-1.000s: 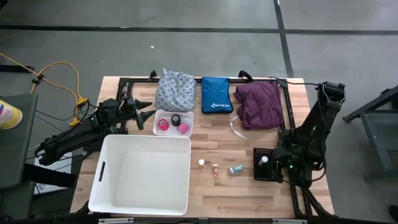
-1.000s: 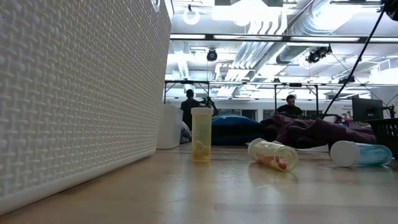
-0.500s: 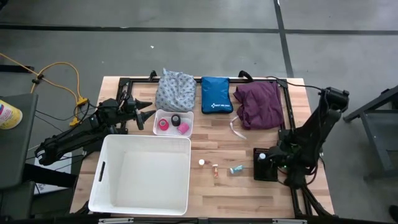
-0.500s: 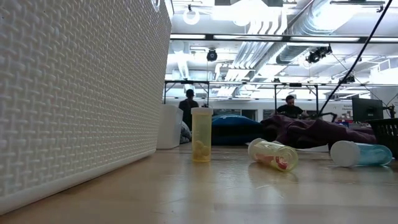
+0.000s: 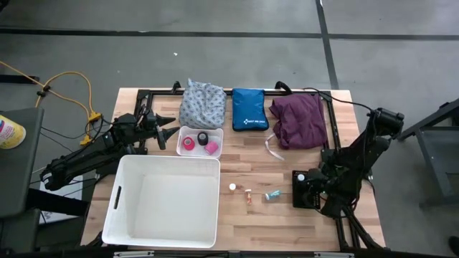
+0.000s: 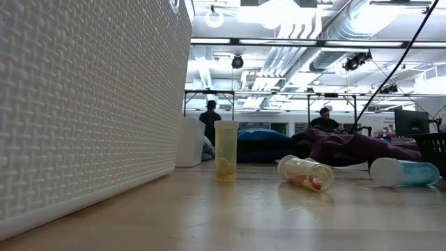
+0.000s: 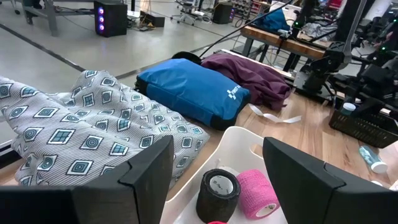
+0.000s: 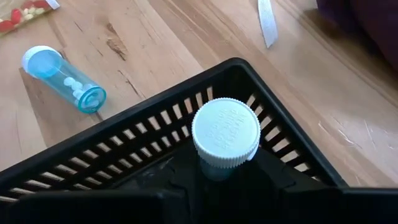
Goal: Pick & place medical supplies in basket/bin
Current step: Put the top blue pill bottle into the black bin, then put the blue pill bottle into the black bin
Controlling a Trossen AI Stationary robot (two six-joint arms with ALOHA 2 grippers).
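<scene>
Right end effector grips a white-capped vial inside the black basket, apparently above its floor; left end effector hovers, fingers parted, near the tape rolls.

The table was pale striped wood. The bin was white, with a woven texture in the low view. One cloth was grey-white with dark diamond squares, the other plain purple. The pouch was blue with white print. A black roll and a pink roll lay in a white tray. The basket was black; the vial in it had a white cap. One vial was yellow, another blue.
</scene>
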